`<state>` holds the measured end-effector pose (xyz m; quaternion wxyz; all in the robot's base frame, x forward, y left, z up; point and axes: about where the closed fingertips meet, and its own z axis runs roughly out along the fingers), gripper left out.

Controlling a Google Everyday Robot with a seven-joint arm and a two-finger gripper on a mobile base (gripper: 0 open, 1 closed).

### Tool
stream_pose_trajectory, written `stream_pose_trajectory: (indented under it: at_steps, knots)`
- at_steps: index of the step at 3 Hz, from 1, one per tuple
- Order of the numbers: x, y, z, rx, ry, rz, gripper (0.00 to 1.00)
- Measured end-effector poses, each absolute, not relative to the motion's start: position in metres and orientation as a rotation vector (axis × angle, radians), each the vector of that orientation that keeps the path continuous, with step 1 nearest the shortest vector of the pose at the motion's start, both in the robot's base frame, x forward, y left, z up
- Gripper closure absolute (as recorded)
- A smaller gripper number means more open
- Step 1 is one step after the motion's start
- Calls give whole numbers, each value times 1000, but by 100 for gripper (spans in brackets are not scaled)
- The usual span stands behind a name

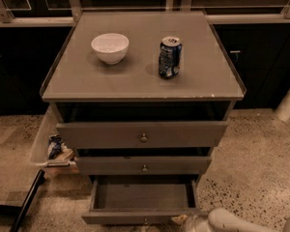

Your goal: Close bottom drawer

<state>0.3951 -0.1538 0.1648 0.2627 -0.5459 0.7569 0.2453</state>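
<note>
The bottom drawer (142, 197) of the grey-brown cabinet stands pulled out. Its shallow box is empty and its slim front (135, 218) runs along the lower edge of the camera view. My gripper (187, 222) is at the right end of that front, low in the picture. It is mostly cut off by the frame's edge. The white arm (232, 221) reaches in from the bottom right corner. The middle drawer (144, 165) and the tall top drawer (142, 134) each stand a little way out.
A white bowl (109, 47) and a blue can (169, 57) stand on the cabinet top (135, 79). A clear bin (50, 146) with items sits on the floor left of the cabinet. A dark bar (26, 204) lies at the lower left. A white post (289, 100) stands at the right.
</note>
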Motion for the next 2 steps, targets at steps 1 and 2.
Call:
stream_pose_trajectory:
  at_steps: [1,2]
  knots:
    - [395,-154,164,-1472,2046,665,19]
    - [419,-156,166,-1463,2018,653,42]
